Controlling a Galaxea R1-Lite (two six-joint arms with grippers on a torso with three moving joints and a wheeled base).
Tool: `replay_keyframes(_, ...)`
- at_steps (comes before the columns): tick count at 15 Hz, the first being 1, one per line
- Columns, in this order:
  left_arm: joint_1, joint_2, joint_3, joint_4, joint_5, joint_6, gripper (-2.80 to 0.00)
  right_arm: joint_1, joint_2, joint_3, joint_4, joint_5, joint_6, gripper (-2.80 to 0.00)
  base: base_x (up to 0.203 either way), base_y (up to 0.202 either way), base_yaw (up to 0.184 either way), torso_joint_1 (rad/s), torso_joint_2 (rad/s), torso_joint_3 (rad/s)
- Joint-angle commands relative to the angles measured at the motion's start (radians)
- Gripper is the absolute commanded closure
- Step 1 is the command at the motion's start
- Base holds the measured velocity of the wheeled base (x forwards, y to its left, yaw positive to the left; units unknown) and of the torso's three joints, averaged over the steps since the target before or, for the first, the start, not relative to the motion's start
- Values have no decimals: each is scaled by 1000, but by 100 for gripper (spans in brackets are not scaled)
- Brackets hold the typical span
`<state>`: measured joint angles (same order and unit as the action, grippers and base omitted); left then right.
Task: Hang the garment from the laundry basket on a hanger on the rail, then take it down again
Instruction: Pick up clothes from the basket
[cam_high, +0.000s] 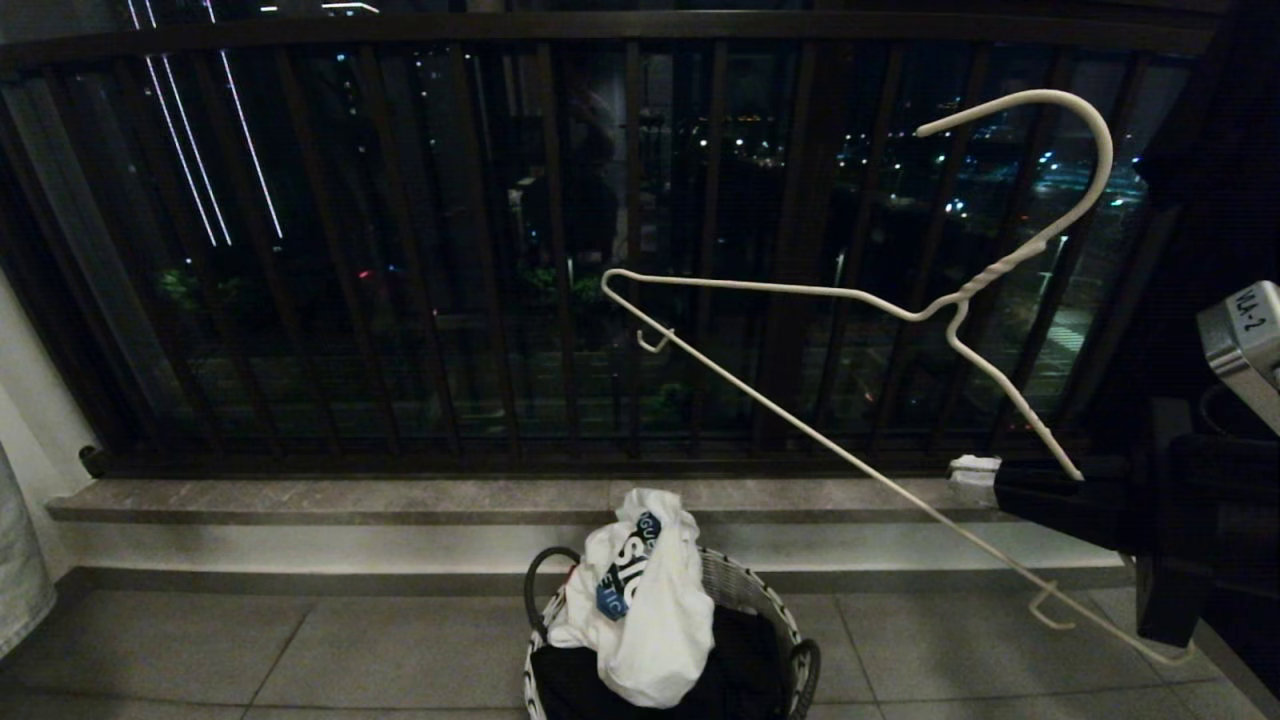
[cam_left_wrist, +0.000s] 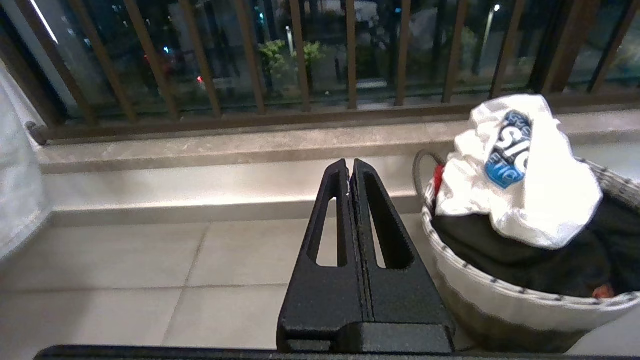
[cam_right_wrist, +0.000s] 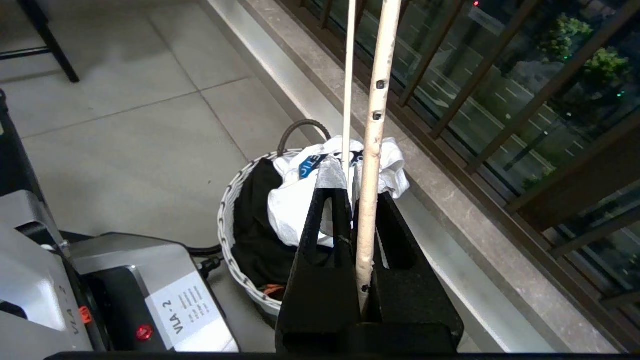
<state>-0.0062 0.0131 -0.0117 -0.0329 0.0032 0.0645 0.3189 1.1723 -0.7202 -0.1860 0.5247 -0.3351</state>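
The white wire hanger (cam_high: 800, 292) hangs tilted in the air before the balcony bars, hook up and to the right. My right gripper (cam_high: 975, 480) is shut on one of its arms, and the wrist view shows the wire (cam_right_wrist: 374, 125) clamped between the jaws of that gripper (cam_right_wrist: 356, 187). Below, on the floor, the laundry basket (cam_high: 745, 585) holds the crumpled white garment (cam_high: 650, 610) with its blue graphic showing. My left gripper (cam_left_wrist: 350, 162) is shut and empty, low over the tiles just left of the basket (cam_left_wrist: 480, 280) and apart from the garment (cam_left_wrist: 520, 200). The rail is out of view.
The dark balcony railing (cam_high: 560, 250) runs across the back above a stone step (cam_high: 350, 495). Dark cloth (cam_high: 740, 670) fills the basket under the shirt, with a bit of red cloth (cam_left_wrist: 439, 177) at its rim. My base (cam_right_wrist: 165, 295) stands beside the basket.
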Motion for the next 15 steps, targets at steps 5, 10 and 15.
replay_keyframes(5,0,-12,22,-1,-3,1,0,0,-2,1,-15,3,-2,0,0,0,0,0,0,0)
replay_keyframes(10,0,-12,22,-1,-12,-12,0,-8,-6,4,-20,3,-2,0,0,0,0,0,0,0)
replay_keyframes(15,0,-12,21,1,-14,-17,0,-8,-3,4,-20,3,-2,0,0,0,0,0,0,0)
